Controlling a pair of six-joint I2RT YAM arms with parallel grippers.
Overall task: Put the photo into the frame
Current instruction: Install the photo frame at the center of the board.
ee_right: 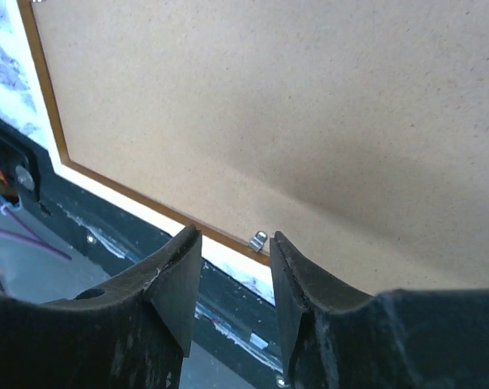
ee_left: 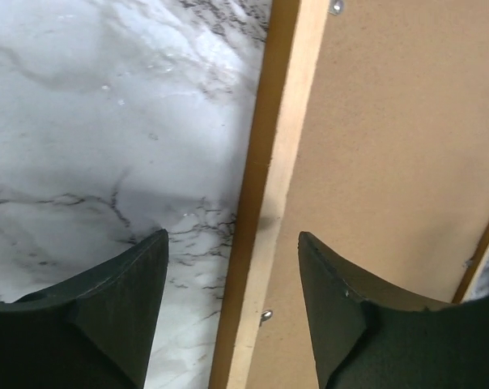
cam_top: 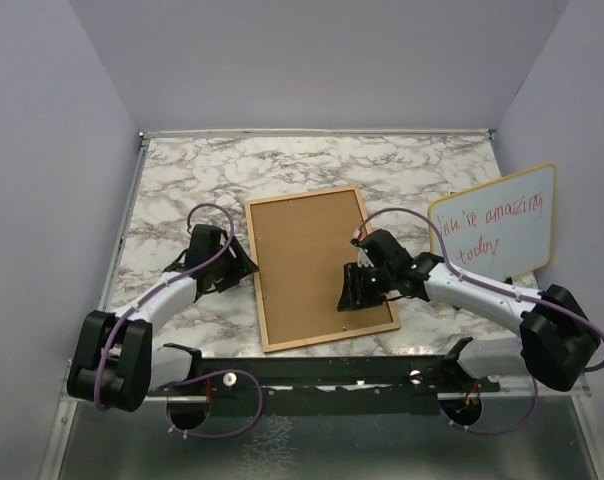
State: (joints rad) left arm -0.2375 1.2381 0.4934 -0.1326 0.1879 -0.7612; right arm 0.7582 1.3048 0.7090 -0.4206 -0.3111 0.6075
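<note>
1. Frame (cam_top: pixel 307 245) lies flat about in the middle of the marble worktop (cam_top: pixel 202 180), with its brown back side up and its thin orange-brown rim all around. It is turned a little, so the far end leans to the left.
2. At the left, the left arm reaches in from the near edge, and the left claw (cam_top: pixel 244 264) is at the left long side of the frame.
3. In the left wrist view, the left claw (ee_left: pixel 233 237) has its two dark fingers well apart and nothing is clamped between them. One finger (ee_left: pixel 127 300) is above the marble worktop (ee_left: pixel 99 121) and the other is above the brown back of the frame (ee_left: pixel 390 162). The rim runs between them. I cannot tell if the fingers touch the frame.
4. Two small metal clips (ee_left: pixel 266 314) sit along this side of the frame.
5. More to the right, the right claw (cam_top: pixel 350 298) is above the near right part of the frame, with its fingers toward the near edge.
6. In the right wrist view, the right claw (ee_right: pixel 235 235) has its fingers apart with a narrow gap and grips nothing. Between the tips I see the near rim of the frame (ee_right: pixel 269 105) and one small metal clip (ee_right: pixel 259 240).
7. At the far right, a yellow-rimmed whiteboard (cam_top: pixel 497 225) with red handwriting stands tilted at the right edge of the worktop, apart from the frame.
</note>
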